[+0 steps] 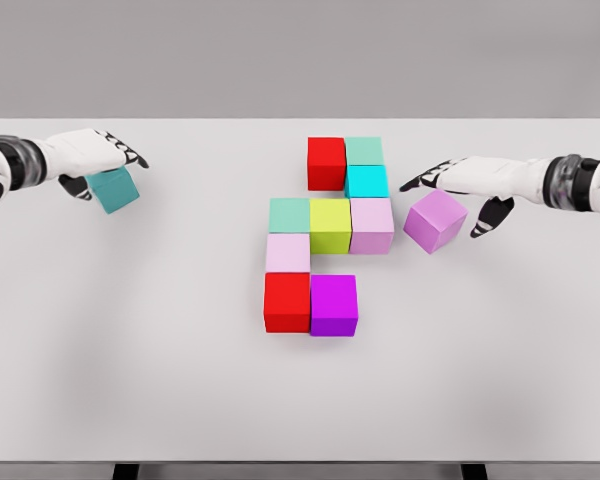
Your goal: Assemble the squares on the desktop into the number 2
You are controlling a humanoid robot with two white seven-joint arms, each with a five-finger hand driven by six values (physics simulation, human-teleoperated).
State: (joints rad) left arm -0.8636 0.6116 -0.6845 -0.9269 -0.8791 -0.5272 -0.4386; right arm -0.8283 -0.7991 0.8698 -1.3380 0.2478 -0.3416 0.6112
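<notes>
Left hand (95, 155) grips teal cube (115, 189) near bench's (130, 380) left edge. Right hand (465, 185) pinches tilted violet cube (435, 221) beside the pink cube (372, 225), mid-bench.

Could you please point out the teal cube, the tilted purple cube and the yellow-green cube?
teal cube (116, 190), head view, front face.
tilted purple cube (435, 221), head view, its visible middle.
yellow-green cube (330, 225), head view, top face.

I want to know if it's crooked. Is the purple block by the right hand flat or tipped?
Tipped. The purple block sits rotated, one corner pointing down, unlike the straight blocks beside it.
</notes>
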